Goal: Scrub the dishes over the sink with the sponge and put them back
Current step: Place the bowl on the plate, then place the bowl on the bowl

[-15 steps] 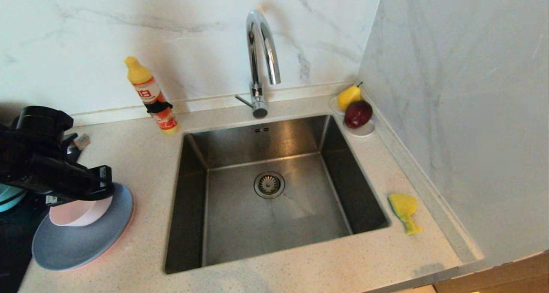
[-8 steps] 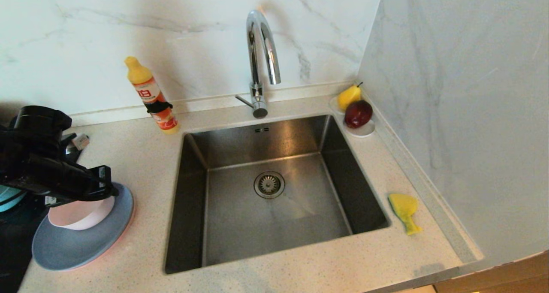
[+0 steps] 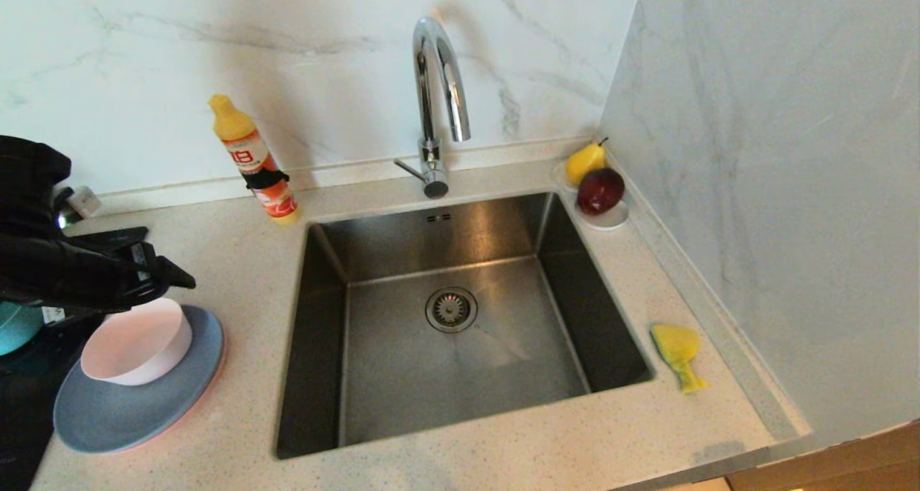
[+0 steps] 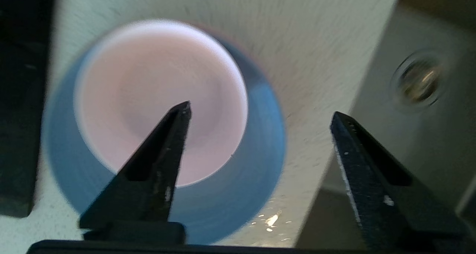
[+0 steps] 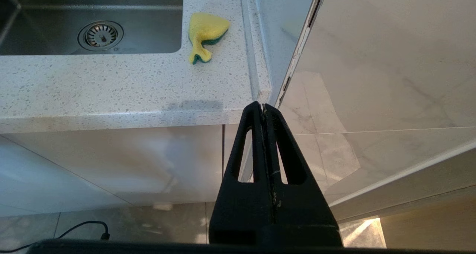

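Note:
A pale pink bowl [image 3: 136, 340] stands in a grey-blue plate [image 3: 122, 412] on the counter left of the sink [image 3: 460, 232]. A thin salmon-pink rim [image 3: 218, 365] shows under that plate. Part of a teal bowl [image 3: 16, 326] peeks out at the far left. My left gripper [image 3: 170, 257] hovers just above the pink bowl, open and empty; the left wrist view shows the bowl [image 4: 156, 97] and plate [image 4: 238, 194] below the spread jaws of the left gripper [image 4: 261, 109]. The yellow sponge [image 3: 678, 351] lies on the counter right of the sink. My right gripper [image 5: 262, 105] is shut, parked higher than the counter, just in front of its front edge, with the sponge [image 5: 205, 32] beyond it.
A detergent bottle [image 3: 253, 162] leans behind the sink's left corner, and a chrome tap [image 3: 438, 95] rises behind the basin. A white saucer [image 3: 611, 221] with a pear [image 3: 583, 162] and a red fruit sits at the back right. A marble wall [image 3: 755, 189] bounds the right side.
My left gripper has opened, let go of the pink bowl and lifted up and back off it. The bowl stays on the grey-blue plate. The right arm has not moved.

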You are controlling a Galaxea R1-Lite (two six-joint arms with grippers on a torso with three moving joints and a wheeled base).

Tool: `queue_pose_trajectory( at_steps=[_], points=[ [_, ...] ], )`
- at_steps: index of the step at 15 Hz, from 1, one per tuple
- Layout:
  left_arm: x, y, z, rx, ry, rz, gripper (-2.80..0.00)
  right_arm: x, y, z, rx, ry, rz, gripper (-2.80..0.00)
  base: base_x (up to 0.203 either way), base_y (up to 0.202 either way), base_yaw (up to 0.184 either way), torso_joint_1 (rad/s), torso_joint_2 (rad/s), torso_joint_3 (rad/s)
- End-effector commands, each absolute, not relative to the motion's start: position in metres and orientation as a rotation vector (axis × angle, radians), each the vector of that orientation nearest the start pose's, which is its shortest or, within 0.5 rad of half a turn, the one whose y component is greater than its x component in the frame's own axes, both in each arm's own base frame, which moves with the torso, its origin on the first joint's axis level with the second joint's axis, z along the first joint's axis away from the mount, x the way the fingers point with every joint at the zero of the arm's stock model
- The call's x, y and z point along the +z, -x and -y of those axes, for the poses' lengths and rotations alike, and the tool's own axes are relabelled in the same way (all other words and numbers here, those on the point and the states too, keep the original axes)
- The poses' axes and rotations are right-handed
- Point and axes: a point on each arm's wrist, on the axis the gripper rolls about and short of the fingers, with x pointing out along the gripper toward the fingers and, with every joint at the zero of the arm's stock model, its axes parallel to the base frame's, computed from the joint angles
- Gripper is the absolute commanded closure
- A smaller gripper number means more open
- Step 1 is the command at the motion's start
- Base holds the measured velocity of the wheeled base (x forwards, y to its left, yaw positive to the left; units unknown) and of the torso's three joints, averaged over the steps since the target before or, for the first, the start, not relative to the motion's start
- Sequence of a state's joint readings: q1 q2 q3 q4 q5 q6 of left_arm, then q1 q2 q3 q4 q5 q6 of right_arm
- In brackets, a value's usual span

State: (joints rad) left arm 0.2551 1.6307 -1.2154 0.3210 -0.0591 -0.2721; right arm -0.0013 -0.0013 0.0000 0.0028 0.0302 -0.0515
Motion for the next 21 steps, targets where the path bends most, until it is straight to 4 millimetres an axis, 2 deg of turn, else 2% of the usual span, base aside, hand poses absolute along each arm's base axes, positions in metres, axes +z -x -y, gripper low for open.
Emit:
queue_pose_trajectory(
  at_steps=[1, 3, 4, 8, 15, 18, 19, 21],
  points=[
    [0.256, -0.256, -0.071, 0.31, 0.392, -0.602, -2.8, 0.075, 0.023, -0.001, 0.03, 0.052, -0.001, 0.0, 0.0, 0.0, 0.0, 0.0, 0.0, 0.0],
    [0.261, -0.25, -0.081, 0.351, 0.405, -0.577, -2.8, 0.075, 0.023, -0.001, 0.03, 0.052, 0.0, 0.0, 0.0, 0.0, 0.0, 0.0, 0.0, 0.0],
    [0.26, -0.249, -0.086, 0.373, 0.409, -0.577, 0.0, 0.075, 0.023, -0.001, 0.029, 0.052, -0.001, 0.0, 0.0, 0.0, 0.0, 0.0, 0.0, 0.0],
    [0.249, -0.252, -0.119, 0.469, 0.419, -0.594, 0.0, 0.075, 0.023, -0.001, 0.029, 0.052, -0.001, 0.0, 0.0, 0.0, 0.0, 0.0, 0.0, 0.0],
    [0.228, -0.287, -0.198, 0.587, 0.393, -0.572, 0.0, 0.075, 0.023, -0.001, 0.03, 0.052, 0.0, 0.0, 0.0, 0.0, 0.0, 0.0, 0.0, 0.0],
    [0.225, -0.295, -0.225, 0.627, 0.388, -0.555, 0.0, 0.075, 0.023, -0.001, 0.029, 0.052, 0.001, 0.0, 0.0, 0.0, 0.0, 0.0, 0.0, 0.0],
    [0.223, -0.296, -0.232, 0.635, 0.376, -0.558, -2.8, 0.075, 0.023, -0.001, 0.029, 0.052, -0.001, 0.0, 0.0, 0.0, 0.0, 0.0, 0.0, 0.0],
    [0.222, -0.298, -0.243, 0.638, 0.355, -0.551, -2.8, 0.075, 0.023, -0.001, 0.031, 0.052, -0.001, 0.0, 0.0, 0.0, 0.0, 0.0, 0.0, 0.0]
  ],
)
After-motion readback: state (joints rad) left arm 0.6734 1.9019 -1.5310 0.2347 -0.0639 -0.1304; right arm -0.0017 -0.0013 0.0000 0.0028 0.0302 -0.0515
